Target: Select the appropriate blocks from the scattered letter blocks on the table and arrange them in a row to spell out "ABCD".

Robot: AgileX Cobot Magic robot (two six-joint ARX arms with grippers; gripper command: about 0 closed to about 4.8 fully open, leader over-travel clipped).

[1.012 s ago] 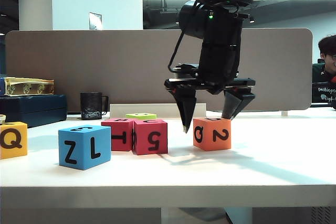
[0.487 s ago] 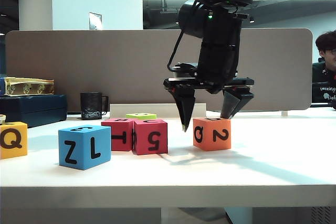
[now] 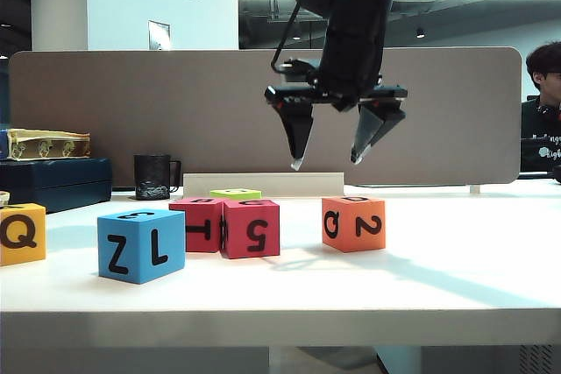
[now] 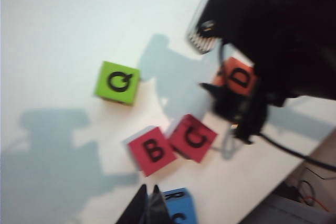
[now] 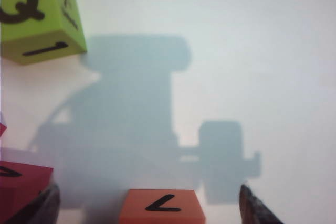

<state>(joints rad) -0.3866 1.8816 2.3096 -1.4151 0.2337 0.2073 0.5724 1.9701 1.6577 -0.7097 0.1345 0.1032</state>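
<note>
Blue came first: the blue cube (image 3: 141,245) stood nearest the front edge of the white table (image 3: 456,286), showing Z and L; every other place here is given from it. To its left, well apart, sat the yellow-orange cube (image 3: 22,233) with a Q; just behind it to the right stood the red cube (image 3: 196,224), touching the pink-red cube (image 3: 252,228) marked 5; farther right, apart from that pair, sat the orange cube (image 3: 353,223) showing a 2, with a D on top in the left wrist view; behind the red cube lay the lime-green cube (image 3: 235,194). Above and to the right of the blue cube, the right gripper (image 3: 326,162) hung over the gap between the pink-red and orange cubes, clear of both, its jaws spread wide and holding nothing. The left gripper (image 4: 148,204) was seen from its own wrist camera and, in part, at the top edge of the exterior view, high above the blue cube, its fingers pressed together and empty. Farthest back, behind the blue cube, stood a dark mug (image 3: 154,176) before a grey partition (image 3: 105,111).
</note>
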